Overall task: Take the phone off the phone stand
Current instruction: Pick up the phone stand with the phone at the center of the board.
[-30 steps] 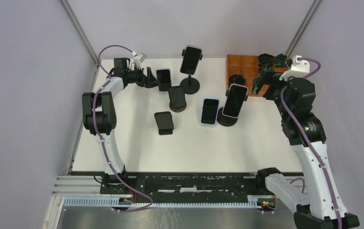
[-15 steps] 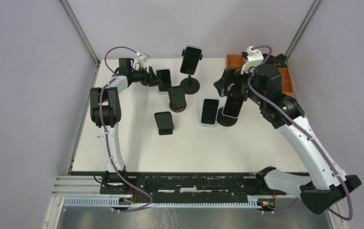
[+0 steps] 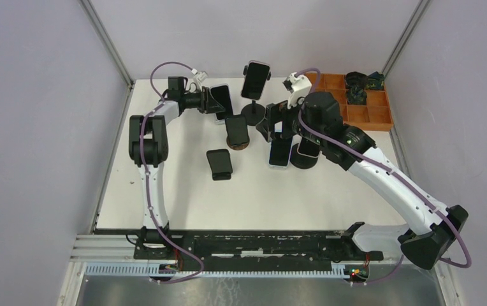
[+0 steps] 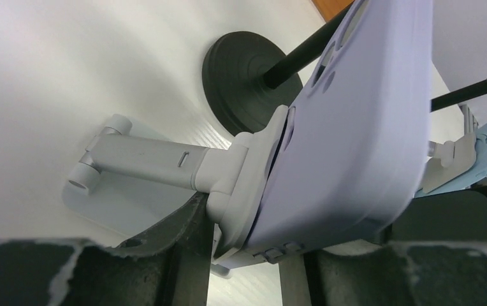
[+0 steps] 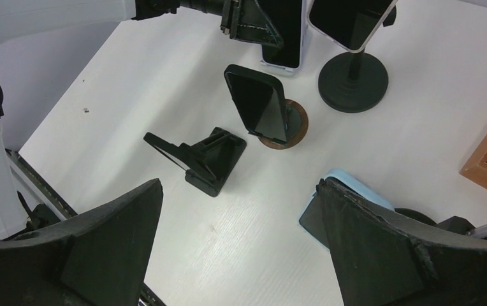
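Note:
A phone in a lavender case (image 4: 356,127) leans on a white folding phone stand (image 4: 145,156) at the back left of the table. In the top view this phone (image 3: 220,99) looks tilted. My left gripper (image 4: 247,255) reaches in from the left and is shut on the phone's left side edge. One finger presses the stand's white cradle; the other sits on the phone's screen side. The phone hides most of the stand from above. My right gripper (image 5: 239,185) hangs open over the table's middle (image 3: 273,124), holding nothing.
Other phones stand nearby: one on a black pole stand (image 3: 255,80), a blue-cased one (image 3: 280,153) beneath the right arm. An empty black stand (image 3: 218,164) has a round wooden base; another sits nearer. A wooden tray (image 3: 362,108) is at back right.
My left gripper closed from wide open onto the lavender phone, which tilted. The right arm swung left from the wooden tray to above the middle phones, still open.

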Robot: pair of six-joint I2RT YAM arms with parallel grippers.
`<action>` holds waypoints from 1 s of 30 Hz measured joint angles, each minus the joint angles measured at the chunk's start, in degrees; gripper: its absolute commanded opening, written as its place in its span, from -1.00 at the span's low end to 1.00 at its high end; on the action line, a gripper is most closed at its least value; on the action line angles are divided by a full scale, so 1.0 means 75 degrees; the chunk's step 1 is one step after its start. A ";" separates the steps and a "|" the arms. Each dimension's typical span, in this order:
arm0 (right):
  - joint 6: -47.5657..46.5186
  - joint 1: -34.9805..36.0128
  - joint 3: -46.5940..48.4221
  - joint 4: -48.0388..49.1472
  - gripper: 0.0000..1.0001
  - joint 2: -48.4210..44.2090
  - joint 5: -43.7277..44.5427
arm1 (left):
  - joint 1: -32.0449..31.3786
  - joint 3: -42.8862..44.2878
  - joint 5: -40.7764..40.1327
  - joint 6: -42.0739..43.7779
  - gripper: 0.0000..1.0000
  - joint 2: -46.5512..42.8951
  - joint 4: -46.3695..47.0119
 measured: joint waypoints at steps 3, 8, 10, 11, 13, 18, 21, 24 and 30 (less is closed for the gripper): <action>0.0020 0.0023 -0.0140 0.0146 0.96 0.0000 -0.0119 | -0.0003 0.0017 0.0000 -0.0067 -0.85 0.0015 0.0055; 0.0079 0.0023 -0.0367 0.0431 0.89 0.0000 -0.0274 | 0.0006 -0.0181 -0.0044 -0.0047 -0.96 -0.0076 0.0079; 0.0099 0.0023 -0.0440 0.0525 0.83 0.0000 -0.0344 | 0.0035 -0.0256 -0.0149 -0.0006 -0.96 -0.0166 -0.0006; 0.0117 0.0023 -0.0481 0.0583 0.80 0.0000 -0.0376 | 0.0038 -0.0274 -0.0204 0.0015 -0.95 -0.0224 -0.0114; 0.0140 0.0023 -0.0589 0.0699 0.75 -0.0003 -0.0475 | 0.0082 -0.0306 -0.0350 0.0213 -0.96 -0.0408 -0.0536; 0.0207 0.0023 -0.0749 0.0877 0.63 -0.0003 -0.0781 | 0.0443 -0.0376 -0.0723 0.1035 -0.96 -0.1209 -0.2165; 0.0251 0.0026 -0.0775 0.1032 0.58 -0.0006 -0.0956 | 0.0737 -0.0382 -0.0909 0.1609 -0.96 -0.1883 -0.3077; 0.0347 0.0050 -0.0851 0.1262 0.58 -0.0015 -0.1201 | 0.1005 -0.0382 -0.1035 0.2253 -0.96 -0.2643 -0.3995; 0.0478 0.0338 -0.0874 0.1763 0.67 0.0032 -0.1868 | 0.1110 -0.0382 -0.1003 0.3459 -0.96 -0.4162 -0.6248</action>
